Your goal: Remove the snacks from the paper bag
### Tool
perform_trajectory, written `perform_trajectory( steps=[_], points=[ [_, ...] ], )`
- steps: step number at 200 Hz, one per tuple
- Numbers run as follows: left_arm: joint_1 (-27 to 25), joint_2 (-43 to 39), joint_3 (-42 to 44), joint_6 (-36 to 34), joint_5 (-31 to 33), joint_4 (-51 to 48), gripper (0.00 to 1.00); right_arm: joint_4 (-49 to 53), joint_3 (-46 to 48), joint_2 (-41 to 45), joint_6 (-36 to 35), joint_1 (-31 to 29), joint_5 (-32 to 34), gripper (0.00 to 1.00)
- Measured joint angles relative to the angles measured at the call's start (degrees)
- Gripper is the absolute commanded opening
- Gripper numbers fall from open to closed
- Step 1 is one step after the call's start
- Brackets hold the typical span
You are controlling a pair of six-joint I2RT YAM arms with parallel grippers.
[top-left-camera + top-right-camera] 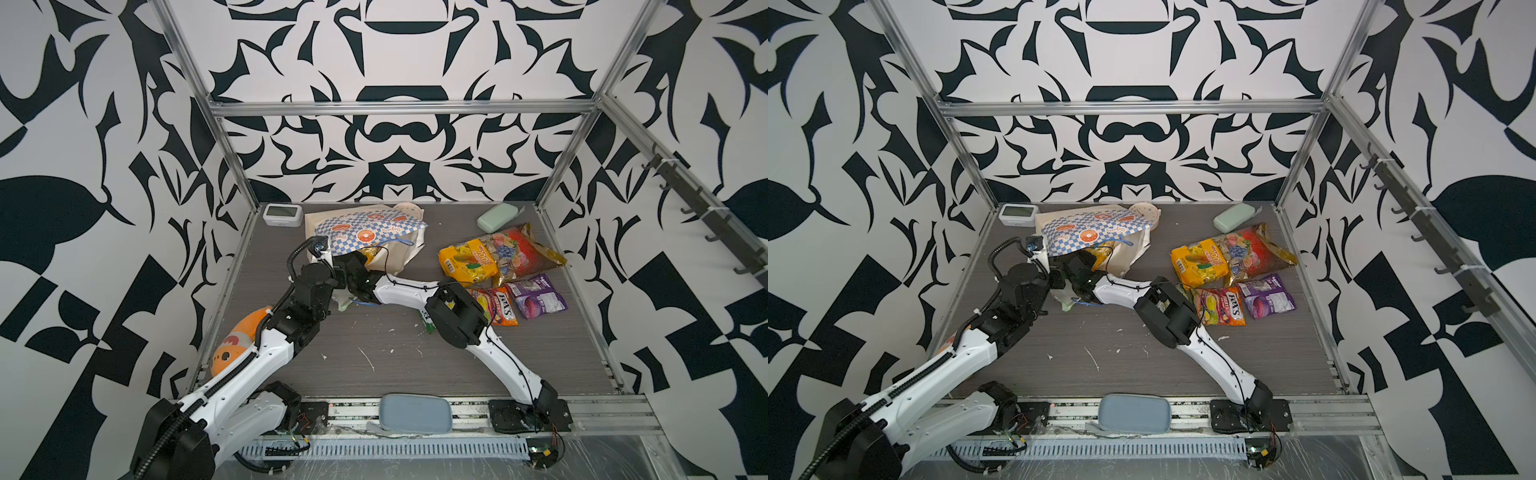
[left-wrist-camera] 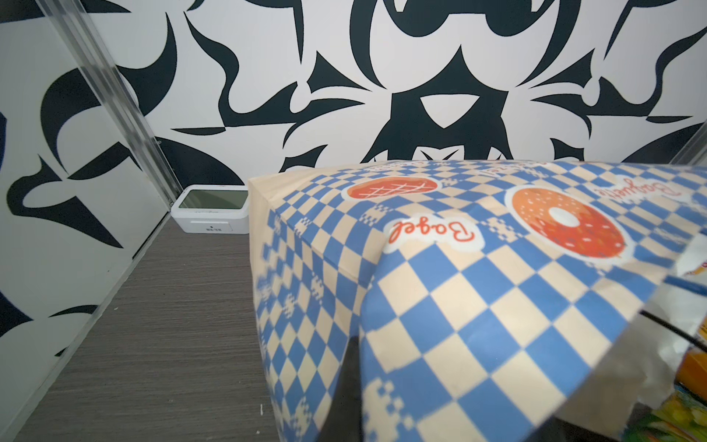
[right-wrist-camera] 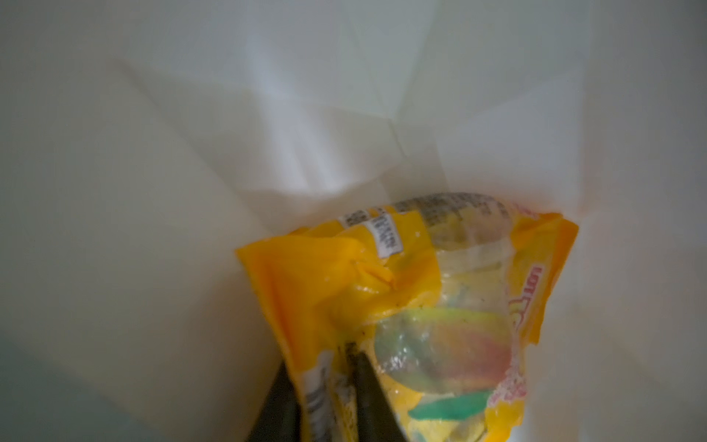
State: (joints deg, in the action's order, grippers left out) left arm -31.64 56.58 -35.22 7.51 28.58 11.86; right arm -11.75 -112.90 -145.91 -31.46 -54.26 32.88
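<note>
The paper bag (image 1: 365,232) (image 2: 459,287) lies on its side at the back left in both top views, mouth towards the front. My left gripper (image 1: 337,277) is shut on the bag's upper panel near the mouth; one dark finger (image 2: 346,390) shows under the checked paper. My right gripper (image 3: 325,382) reaches inside the bag and is closing on the edge of a yellow-orange packet (image 3: 382,298). To the right, outside the bag, lie other snacks: a yellow-orange packet (image 1: 467,264), a clear multicoloured pack (image 1: 523,249), a pink-orange FOX'S packet (image 1: 498,305) and a purple packet (image 1: 538,297).
A white clock (image 1: 282,215) stands at the back left corner, a mint green case (image 1: 496,217) at the back right. An orange plush fish (image 1: 239,336) lies by the left arm. A blue-grey pad (image 1: 415,412) rests on the front rail. Metal frame posts edge the table.
</note>
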Motion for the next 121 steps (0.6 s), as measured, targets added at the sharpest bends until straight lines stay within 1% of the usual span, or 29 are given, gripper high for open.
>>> perform_trajectory(
  steps=[15,21,26,47,87,121],
  points=[
    [0.0,0.1,0.0,0.0,-0.3,0.1,0.00,-3.5,2.5,0.4,-1.7,0.2,0.9,0.12],
    [0.0,0.2,0.0,0.0,-0.5,0.2,0.00,-4.9,3.6,0.7,-2.3,0.3,1.2,0.09],
    [-0.1,0.2,0.0,0.0,-0.6,0.3,0.00,-5.9,4.5,1.0,-2.7,0.4,1.4,0.05],
    [-0.2,0.3,0.0,0.0,-0.9,0.9,0.00,-8.3,7.7,3.0,-4.4,0.6,1.9,0.00],
    [-0.3,0.9,0.0,0.0,-0.9,2.0,0.00,-10.9,12.7,6.6,-5.4,0.7,2.1,0.00],
    [-0.3,1.9,0.0,0.1,-0.9,2.0,0.00,-13.5,19.6,11.7,-6.3,0.1,1.1,0.00]
  ],
)
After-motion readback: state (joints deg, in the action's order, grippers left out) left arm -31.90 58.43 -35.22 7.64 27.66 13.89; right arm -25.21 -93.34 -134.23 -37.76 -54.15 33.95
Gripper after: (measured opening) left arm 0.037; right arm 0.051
